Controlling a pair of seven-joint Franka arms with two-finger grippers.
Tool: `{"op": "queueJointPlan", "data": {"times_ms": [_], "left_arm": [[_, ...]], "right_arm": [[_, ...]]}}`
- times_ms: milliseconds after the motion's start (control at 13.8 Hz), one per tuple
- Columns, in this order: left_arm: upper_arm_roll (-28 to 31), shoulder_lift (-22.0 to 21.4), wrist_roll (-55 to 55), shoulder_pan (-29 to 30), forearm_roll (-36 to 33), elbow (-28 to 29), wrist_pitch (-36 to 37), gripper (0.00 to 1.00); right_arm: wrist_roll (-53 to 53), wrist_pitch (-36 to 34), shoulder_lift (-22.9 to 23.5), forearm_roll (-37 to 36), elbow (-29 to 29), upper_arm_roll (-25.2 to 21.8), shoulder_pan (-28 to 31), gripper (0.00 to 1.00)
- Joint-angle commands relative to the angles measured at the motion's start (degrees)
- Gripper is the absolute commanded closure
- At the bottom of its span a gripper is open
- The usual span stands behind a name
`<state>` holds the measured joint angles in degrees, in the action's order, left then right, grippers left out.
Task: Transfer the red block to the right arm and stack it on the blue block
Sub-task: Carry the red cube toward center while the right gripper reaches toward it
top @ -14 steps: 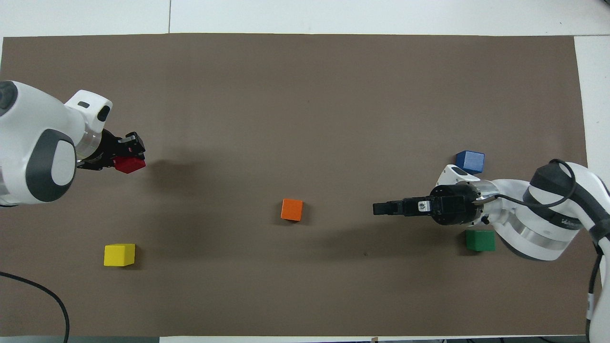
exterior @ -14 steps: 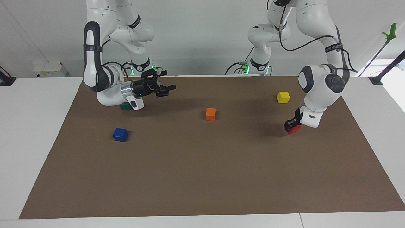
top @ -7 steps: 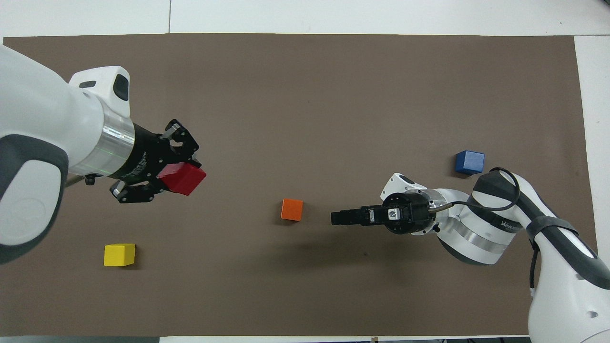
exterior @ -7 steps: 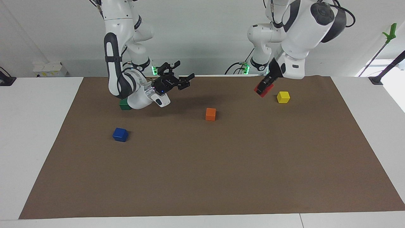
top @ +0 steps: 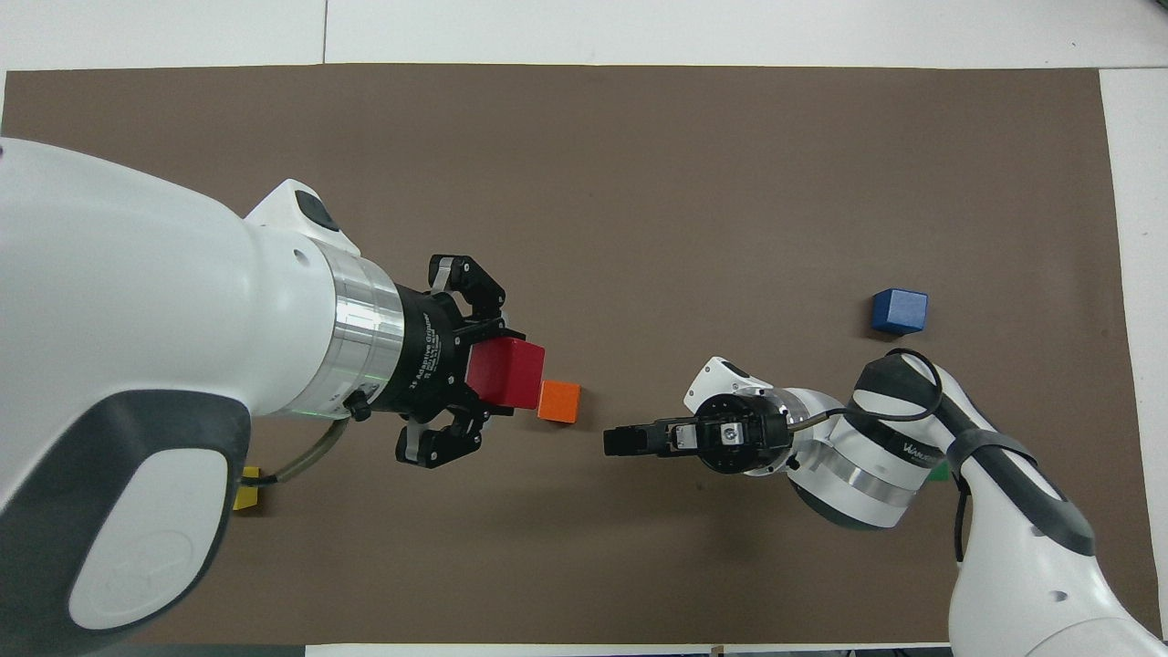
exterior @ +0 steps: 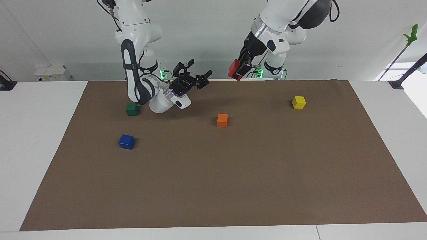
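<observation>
Brown-covered worktop [exterior: 213, 186]: left gripper [exterior: 237, 70], jaws clamping the red block [exterior: 234, 69], has risen toward the right gripper [exterior: 193, 75], jaws spread; handover nears.

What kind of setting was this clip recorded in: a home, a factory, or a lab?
Most likely a robotics lab. Two white arms stand at a white table covered by a brown mat with only small coloured cubes on it. The left tool holds the red block in the air; the right tool is open.

Red block [exterior: 234, 69] — left gripper; orange cube [exterior: 222, 120], yellow cube [exterior: 298, 102], green cube [exterior: 132, 109] — brown mat [exterior: 233, 173].
</observation>
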<state>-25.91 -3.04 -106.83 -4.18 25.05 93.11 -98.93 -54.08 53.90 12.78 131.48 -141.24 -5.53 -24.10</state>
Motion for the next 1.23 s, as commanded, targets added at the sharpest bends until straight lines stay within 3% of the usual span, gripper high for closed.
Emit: {"op": "queueJointPlan", "data": {"times_ms": [0, 217, 652, 942, 1159], "left_arm": [[-0.02, -2.84, -7.33, -1.87, 3.6, 5.83, -7.84, 1.0], [-0.02, -5.13, -8.75, -4.69, 3.96, 10.33, -10.85, 1.0], [-0.02, -5.92, -17.18, -7.85, 4.31, 11.21, -10.67, 1.0], [-0.02, -8.47, -17.01, -8.39, 4.31, 15.52, -12.52, 1.0], [-0.1, -8.56, -17.01, -8.39, 4.31, 15.61, -12.34, 1.0]], "right_arm": [[-2.35, -3.08, 1.19, 3.52, -0.8, -0.01, -2.18, 0.0], [-2.52, -3.54, 2.07, 6.23, -0.53, 0.08, -4.02, 0.0], [-6.74, -4.15, 5.94, 7.21, 2.1, 0.17, -4.64, 0.0], [-6.66, -3.54, 5.77, 12.21, 3.95, 4.9, -4.56, 0.0], [-6.3, -3.27, 5.77, 12.22, 3.6, 5.0, -4.64, 0.0]]}}
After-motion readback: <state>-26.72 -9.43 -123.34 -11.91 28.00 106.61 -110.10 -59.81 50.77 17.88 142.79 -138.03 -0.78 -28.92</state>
